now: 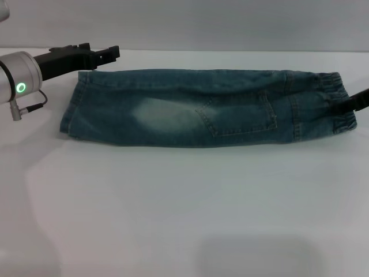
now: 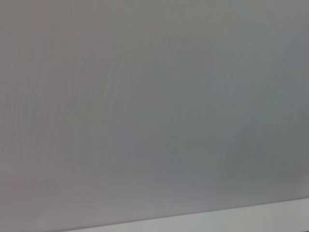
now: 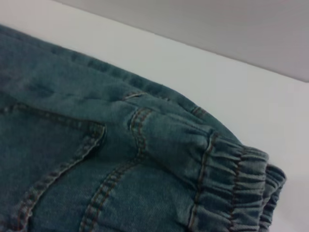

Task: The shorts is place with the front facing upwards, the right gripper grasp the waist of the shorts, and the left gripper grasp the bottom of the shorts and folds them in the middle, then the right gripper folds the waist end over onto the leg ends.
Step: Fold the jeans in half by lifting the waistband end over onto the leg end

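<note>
White table (image 1: 173, 219) fills the part closest to the camera. Past it lie the shorts (image 1: 202, 109), folded long into 1 strip in the middle of the table. The leg ends (image 1: 72, 109) point to 9 o'clock and the stretchy waist (image 1: 337, 104) to 3 o'clock. At 10 o'clock, the left gripper (image 1: 112, 53) floats by the hem corner, not touching; open or closed, I cannot tell. At 3 o'clock, the right gripper (image 1: 353, 104) is on the waist, mostly hidden, so I cannot tell its grip.

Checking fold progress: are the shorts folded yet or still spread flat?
Folded once lengthwise: the shorts lie as one narrow strip, a single hem end at the robot's left, the elastic waist at its right. The crosswise fold isn't done.
</note>
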You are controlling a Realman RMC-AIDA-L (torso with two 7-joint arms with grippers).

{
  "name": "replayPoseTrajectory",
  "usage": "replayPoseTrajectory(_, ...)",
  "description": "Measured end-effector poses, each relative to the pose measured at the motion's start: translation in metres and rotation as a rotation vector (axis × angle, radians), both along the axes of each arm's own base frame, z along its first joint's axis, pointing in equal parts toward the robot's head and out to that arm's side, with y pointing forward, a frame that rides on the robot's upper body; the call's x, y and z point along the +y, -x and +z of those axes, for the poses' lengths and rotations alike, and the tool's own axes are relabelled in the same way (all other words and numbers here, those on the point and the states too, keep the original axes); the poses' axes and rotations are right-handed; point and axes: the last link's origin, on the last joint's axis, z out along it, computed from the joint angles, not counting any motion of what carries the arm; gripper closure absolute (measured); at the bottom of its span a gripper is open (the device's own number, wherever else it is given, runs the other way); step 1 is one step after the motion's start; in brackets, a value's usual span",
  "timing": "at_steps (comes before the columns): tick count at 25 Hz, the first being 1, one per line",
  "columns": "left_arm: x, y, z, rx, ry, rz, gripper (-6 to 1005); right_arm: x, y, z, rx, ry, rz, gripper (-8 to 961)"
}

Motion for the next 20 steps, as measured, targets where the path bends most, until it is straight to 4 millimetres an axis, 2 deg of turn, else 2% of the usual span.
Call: replayPoseTrajectory(20, 0.002, -0.002, 0.002, -0.008, -0.013, 0.000, 164, 0.000, 0.012, -0.028, 0.005, 0.009, 0.045, 489)
